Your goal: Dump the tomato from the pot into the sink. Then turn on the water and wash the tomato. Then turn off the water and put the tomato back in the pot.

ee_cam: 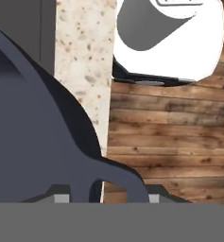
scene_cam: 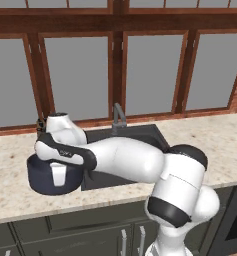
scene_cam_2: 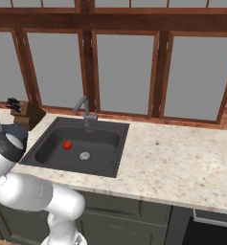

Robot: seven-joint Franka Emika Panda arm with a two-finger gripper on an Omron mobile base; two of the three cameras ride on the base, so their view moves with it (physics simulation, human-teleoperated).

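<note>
The sink (scene_cam_2: 48,153) holds the tomato (scene_cam_2: 67,145) near the drain; the pot (scene_cam: 40,180), heavy and rigid, is held above the counter left of it, the gripper (ee_cam: 95,191) pinching its loop handle; the tomato looks light and likely to roll, so best pinched across its middle.

Speckled beige stone countertop (scene_cam_2: 182,162) under the windows, a dark blue-grey round pot (scene_cam: 42,177) held above it at left, brown wooden knife block (scene_cam_2: 28,114) behind, matte black rectangular sink (scene_cam_2: 52,150) set in.

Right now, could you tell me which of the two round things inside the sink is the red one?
The tomato: a bright red ball lying left of the silver drain, which sits flat in the middle of the black sink floor.
</note>
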